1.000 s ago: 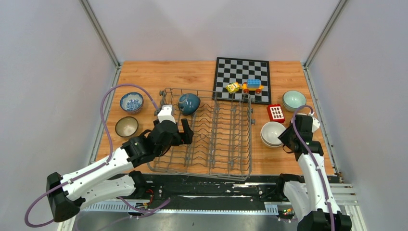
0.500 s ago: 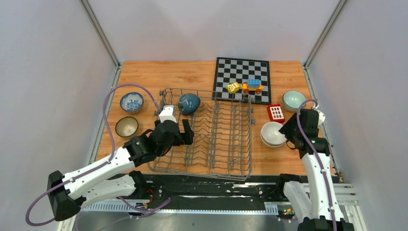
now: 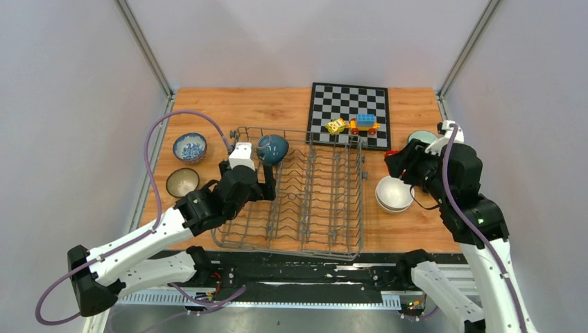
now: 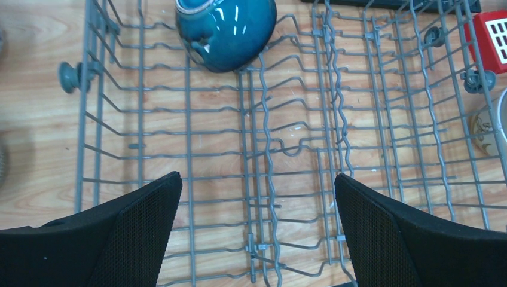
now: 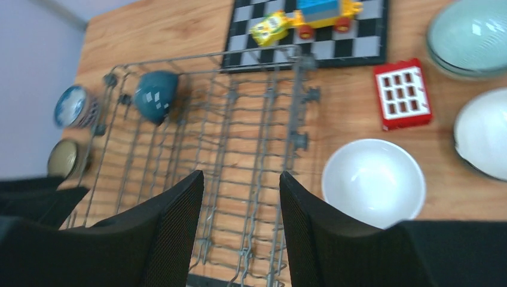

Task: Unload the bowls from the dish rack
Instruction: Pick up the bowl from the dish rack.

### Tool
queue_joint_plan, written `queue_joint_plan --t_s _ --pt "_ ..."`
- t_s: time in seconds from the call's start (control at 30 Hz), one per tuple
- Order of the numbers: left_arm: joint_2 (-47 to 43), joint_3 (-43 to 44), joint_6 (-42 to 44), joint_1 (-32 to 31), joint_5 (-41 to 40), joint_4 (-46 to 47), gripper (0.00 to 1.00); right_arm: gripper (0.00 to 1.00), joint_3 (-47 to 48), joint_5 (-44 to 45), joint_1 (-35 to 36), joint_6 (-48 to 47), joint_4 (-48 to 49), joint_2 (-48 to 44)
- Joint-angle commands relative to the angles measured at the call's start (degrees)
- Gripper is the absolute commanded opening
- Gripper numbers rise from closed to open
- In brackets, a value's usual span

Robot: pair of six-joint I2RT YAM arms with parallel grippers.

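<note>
One dark teal bowl [image 3: 272, 148] [image 4: 227, 30] [image 5: 154, 95] leans on its side in the back left corner of the grey wire dish rack [image 3: 326, 208] [image 4: 263, 143] [image 5: 239, 137]. My left gripper [image 3: 265, 186] [image 4: 257, 191] hovers open over the rack's left part, just in front of that bowl, with nothing between its fingers. My right gripper [image 3: 396, 164] [image 5: 242, 179] is raised beside the rack's right side, jaws apart and holding nothing. On the table stand a white bowl [image 3: 393, 193] [image 5: 373, 182], a celadon bowl [image 3: 421, 136] [image 5: 469, 36], a blue-and-white bowl [image 3: 189, 147] and a brown bowl [image 3: 182, 182].
A chessboard [image 3: 333, 104] at the back carries toy blocks [image 3: 353, 125]. A red block [image 5: 406, 92] lies between the rack and the celadon bowl. Another pale bowl [image 5: 484, 131] shows at the right wrist view's edge. Grey walls close in on both sides.
My right arm has lifted and swung back and left from beside the white bowl, now reaching over it. My left gripper has edged a little toward the teal bowl.
</note>
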Motion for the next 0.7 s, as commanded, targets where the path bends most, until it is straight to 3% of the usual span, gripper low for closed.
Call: queue_joint_plan --t_s 0.0,0.33,0.5,0.67 --pt "1.5 3.1 5.1 -0.3 -4.7 -2.7 1.0 0.53 2.7 -3.9 9.4 -4.0 1.6 2.0" --pt "3.1 5.2 12.0 -0.2 -4.1 -5.9 0.99 0.55 5.8 7.0 33.0 -7.6 6.9 12.6" --pt "-1.1 1.7 16.7 -0.3 2.1 2.1 0.97 0.55 2.3 10.9 34.1 -8.2 14.6 17.2" --pt "-6.4 -3.6 19.6 -0.3 5.9 11.0 0.97 0.56 -5.0 15.1 33.9 -12.1 30.6 19.5"
